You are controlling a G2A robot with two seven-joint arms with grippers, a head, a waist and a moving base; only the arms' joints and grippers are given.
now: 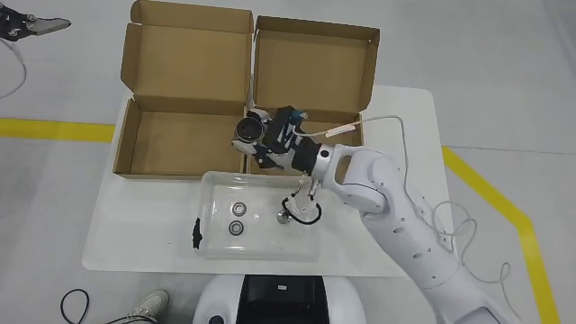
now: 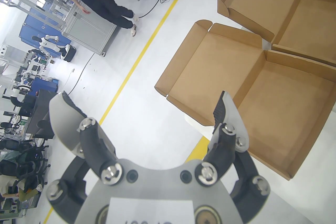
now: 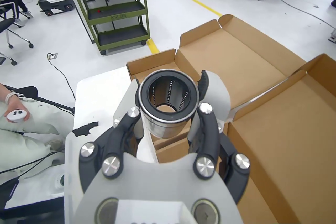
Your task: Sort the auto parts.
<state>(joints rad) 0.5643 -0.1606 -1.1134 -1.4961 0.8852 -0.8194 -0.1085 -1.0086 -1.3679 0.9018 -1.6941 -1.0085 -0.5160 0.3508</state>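
My right gripper point(image 3: 169, 89) is clamped on a silver metal cylinder bearing with black end rings point(image 3: 168, 104), open end up, above the seam where the left open brown cardboard box point(image 1: 175, 144) meets the right open brown cardboard box point(image 1: 310, 67); I cannot tell which box it hangs over. My left gripper point(image 2: 145, 109) hangs with its fingers spread wide and nothing between them, off the white table point(image 1: 405, 135) above the floor. Two small round metal rings point(image 1: 239, 207) lie in the clear plastic tray point(image 1: 270, 241) near me.

White table point(image 1: 407, 130): 2 open cardboard boxes point(image 1: 171, 144) side by side, clear bin point(image 1: 270, 238).
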